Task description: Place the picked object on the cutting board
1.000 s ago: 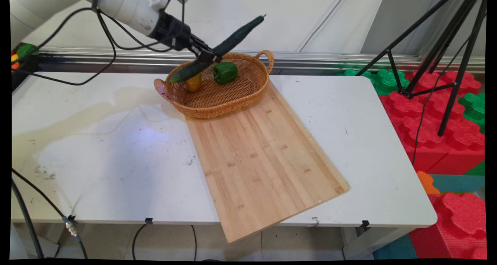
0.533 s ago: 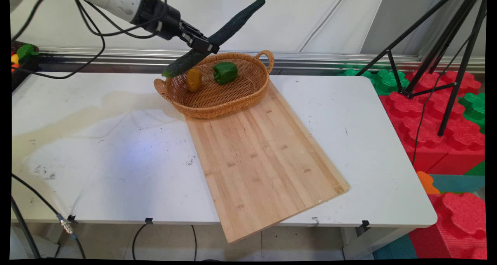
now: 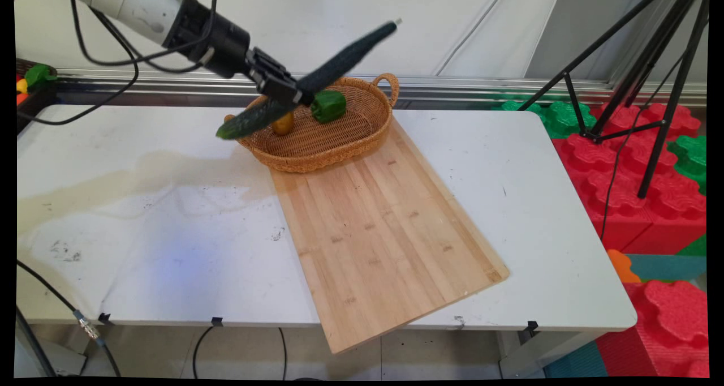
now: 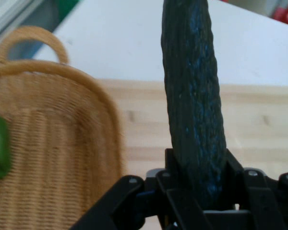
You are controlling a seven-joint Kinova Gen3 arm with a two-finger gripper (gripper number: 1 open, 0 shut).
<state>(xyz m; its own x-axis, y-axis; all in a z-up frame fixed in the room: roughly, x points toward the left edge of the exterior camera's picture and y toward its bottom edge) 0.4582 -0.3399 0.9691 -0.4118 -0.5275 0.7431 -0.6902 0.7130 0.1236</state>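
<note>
My gripper [image 3: 293, 91] is shut on a long dark green cucumber [image 3: 305, 83], held in the air over the near-left rim of a woven basket [image 3: 345, 142]. The cucumber slants from lower left to upper right, its stem end high against the wall. In the hand view the cucumber [image 4: 193, 96] rises straight from between the fingers [image 4: 175, 165], with the basket [image 4: 57, 158] to the left. Inside the basket lie a green pepper [image 3: 328, 105] and a small yellow-orange vegetable [image 3: 283, 124], partly hidden behind the cucumber.
A long wooden cutting board [image 3: 379, 227] runs from the basket to the table's near edge and overhangs it. White table [image 3: 169, 222] lies to its left and right. Black tripod legs [image 3: 650, 91] and red and green foam blocks [image 3: 650, 165] stand at the right.
The arm lifted the cucumber up out of the basket, then brought it down and to the left. Its lower end now hangs past the basket's left rim.
</note>
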